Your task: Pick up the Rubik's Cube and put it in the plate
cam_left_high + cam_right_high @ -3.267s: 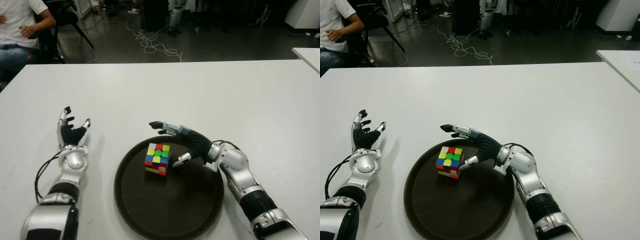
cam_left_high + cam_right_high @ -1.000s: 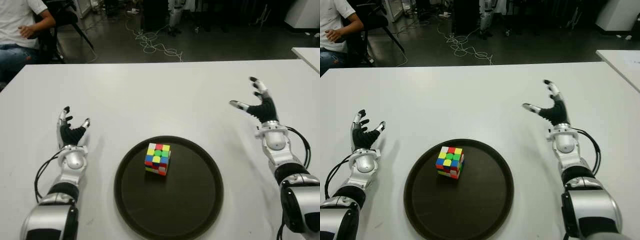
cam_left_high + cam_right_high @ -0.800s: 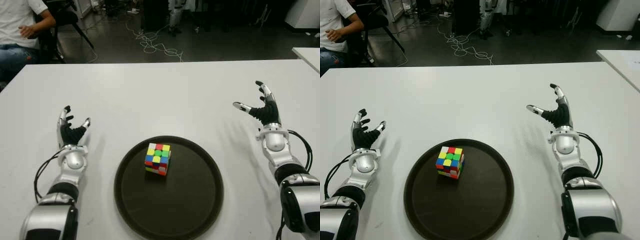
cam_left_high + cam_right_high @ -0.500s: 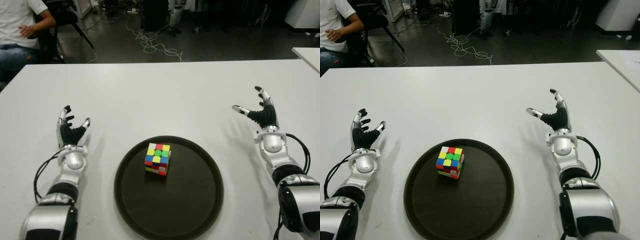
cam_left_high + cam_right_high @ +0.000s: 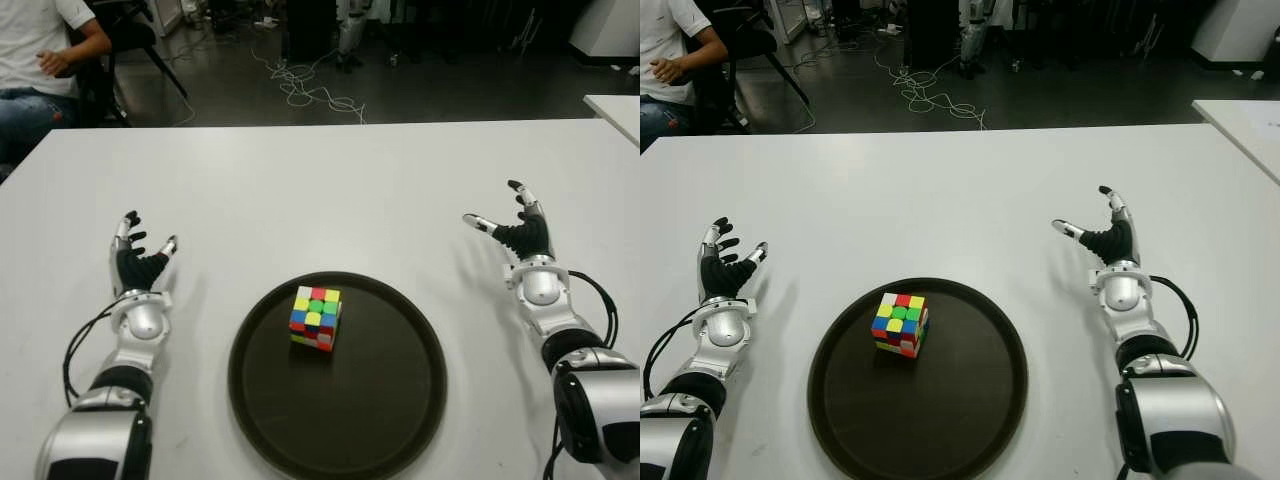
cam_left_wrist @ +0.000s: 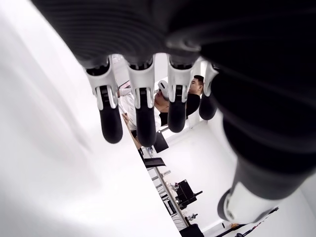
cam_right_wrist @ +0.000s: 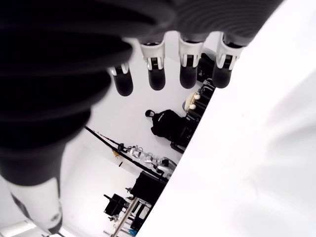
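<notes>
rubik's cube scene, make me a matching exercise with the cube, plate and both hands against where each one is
Things:
1. Rubik's Cube
2. plate
3. left hand
4. right hand

Places or states:
A. open, empty, right of the plate
B. on the white table, between the two hands
C. open, empty, left of the plate
D. sitting in the plate's far-left part

Pairs: 1-D, 2-B, 3-C, 4-A

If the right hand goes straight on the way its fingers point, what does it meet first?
Probably nothing: the open right hand points up and away over the bare white table, well right of the dark round plate; depth is uncertain.
</notes>
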{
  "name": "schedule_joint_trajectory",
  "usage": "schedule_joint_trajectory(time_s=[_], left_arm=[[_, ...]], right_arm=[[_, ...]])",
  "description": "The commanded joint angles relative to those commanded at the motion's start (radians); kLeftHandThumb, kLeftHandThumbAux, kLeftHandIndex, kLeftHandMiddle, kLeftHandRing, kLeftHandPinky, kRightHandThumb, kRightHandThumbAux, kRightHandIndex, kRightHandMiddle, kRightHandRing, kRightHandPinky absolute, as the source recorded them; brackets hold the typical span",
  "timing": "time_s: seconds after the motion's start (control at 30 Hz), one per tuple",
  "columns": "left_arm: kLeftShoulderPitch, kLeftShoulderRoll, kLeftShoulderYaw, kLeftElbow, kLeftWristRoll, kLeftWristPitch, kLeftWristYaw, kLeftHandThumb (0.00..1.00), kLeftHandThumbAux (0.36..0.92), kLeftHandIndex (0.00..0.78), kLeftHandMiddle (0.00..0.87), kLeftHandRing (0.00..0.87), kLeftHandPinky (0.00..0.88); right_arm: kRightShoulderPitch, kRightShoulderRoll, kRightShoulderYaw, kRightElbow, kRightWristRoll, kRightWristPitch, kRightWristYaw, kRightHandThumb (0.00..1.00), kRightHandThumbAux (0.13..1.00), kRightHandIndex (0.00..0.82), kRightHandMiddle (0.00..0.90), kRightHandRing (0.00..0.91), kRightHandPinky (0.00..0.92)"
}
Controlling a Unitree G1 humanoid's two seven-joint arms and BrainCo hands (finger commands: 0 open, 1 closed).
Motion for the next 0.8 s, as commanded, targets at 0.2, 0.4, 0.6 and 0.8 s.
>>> schedule_joint_trajectory(time_s=[0.2, 0.4, 0.6, 0.8], left_arm=[[-0.002, 0.003, -0.001, 0.006, 0.005, -0.001, 0.004, 0.045, 0.766, 0.126, 0.164, 0.200, 0.259], [-0.004, 0.000, -0.001, 0.008, 0.004, -0.001, 0.005, 0.034, 0.785, 0.122, 0.160, 0.200, 0.262], [-0.004, 0.000, 0.005, 0.009, -0.004, -0.006, -0.007, 0.047, 0.779, 0.126, 0.157, 0.192, 0.240], [-0.005, -0.001, 0.008, 0.007, -0.010, -0.004, -0.016, 0.032, 0.769, 0.119, 0.155, 0.183, 0.215]], right_arm=[[-0.009, -0.001, -0.009, 0.003, 0.002, 0.034, 0.020, 0.000, 0.697, 0.059, 0.040, 0.022, 0.017], [-0.013, -0.002, -0.012, 0.003, 0.001, 0.051, 0.026, 0.000, 0.679, 0.064, 0.049, 0.026, 0.026], [-0.014, 0.000, -0.017, 0.001, 0.004, 0.060, 0.033, 0.000, 0.678, 0.074, 0.058, 0.031, 0.019], [-0.017, 0.003, -0.021, -0.001, 0.007, 0.068, 0.037, 0.000, 0.659, 0.079, 0.051, 0.019, 0.003]])
